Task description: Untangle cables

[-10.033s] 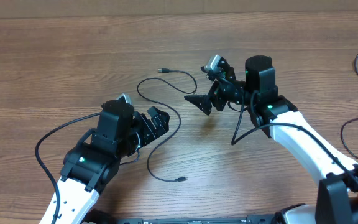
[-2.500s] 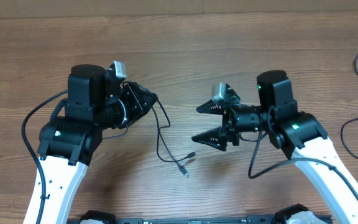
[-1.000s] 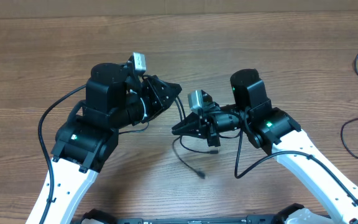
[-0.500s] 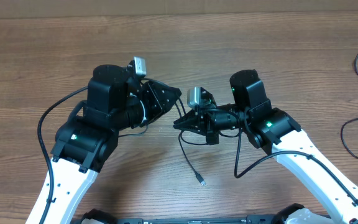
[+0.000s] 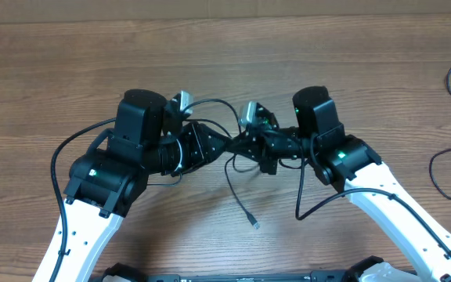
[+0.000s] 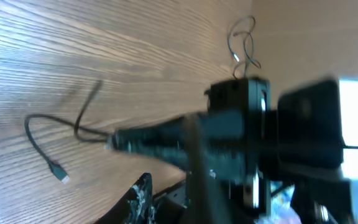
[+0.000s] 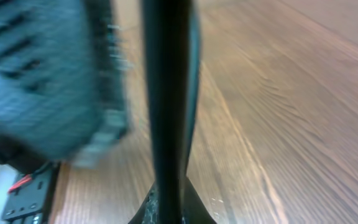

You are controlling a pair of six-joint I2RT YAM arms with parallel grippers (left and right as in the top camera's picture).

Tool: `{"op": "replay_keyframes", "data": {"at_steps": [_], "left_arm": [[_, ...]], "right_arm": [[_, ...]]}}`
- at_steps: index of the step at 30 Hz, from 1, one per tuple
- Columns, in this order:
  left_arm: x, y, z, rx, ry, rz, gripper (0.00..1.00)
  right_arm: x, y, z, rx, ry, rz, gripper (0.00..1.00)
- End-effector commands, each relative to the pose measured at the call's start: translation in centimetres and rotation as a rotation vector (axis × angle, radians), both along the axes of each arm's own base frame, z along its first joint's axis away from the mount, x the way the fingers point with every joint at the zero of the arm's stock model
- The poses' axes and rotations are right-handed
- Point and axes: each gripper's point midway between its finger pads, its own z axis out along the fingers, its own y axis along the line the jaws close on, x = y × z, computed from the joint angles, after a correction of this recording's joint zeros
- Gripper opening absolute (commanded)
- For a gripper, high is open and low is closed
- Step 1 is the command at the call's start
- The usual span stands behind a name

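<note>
Overhead: cables [image 5: 237,194] dangling below adjacent tips, right pincer [image 5: 238,150] clenched on them; cannot tell state of left pincer [image 5: 226,147]. Hold right grip firm, draw apart slowly above table [image 5: 366,63], avoid jerking.

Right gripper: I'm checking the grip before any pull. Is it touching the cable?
Touching. Left wrist view shows the cable running straight out of the right gripper at its shut tip.

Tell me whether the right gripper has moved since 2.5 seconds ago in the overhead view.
Yes. The right gripper has moved away from the cord loop at the picture's right edge, toward the left gripper, and is now shut on the cable.
</note>
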Motion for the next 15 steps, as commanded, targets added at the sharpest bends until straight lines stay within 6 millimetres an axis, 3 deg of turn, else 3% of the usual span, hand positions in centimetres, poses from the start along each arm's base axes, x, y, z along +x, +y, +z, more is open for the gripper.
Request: {"op": "replay_keyframes", "data": {"at_steps": [1,8,10,15], "left_arm": [[-1.0,-0.9,1.7,-0.039,-0.056,-0.091,0.26],[-3.1,-1.1,1.2,-0.041,-0.035,-0.198,0.24],[-3.3,-0.8,1.1,-0.012,-0.074,-0.211,0.19],[-3.7,0.2,2.6,0.064,-0.233,-0.176,0.20]], "right_arm": [[1.3,-1.1,-0.5,-0.021,0.007,-0.066,0.04],[3.5,-3.3,-0.6,-0.021,0.019,-0.159,0.04],[4.1,-4.1,-0.5,-0.019,0.016,-0.185,0.04],[6.2,-6.8,-0.4,-0.015,0.009,-0.272,0.04]]}}
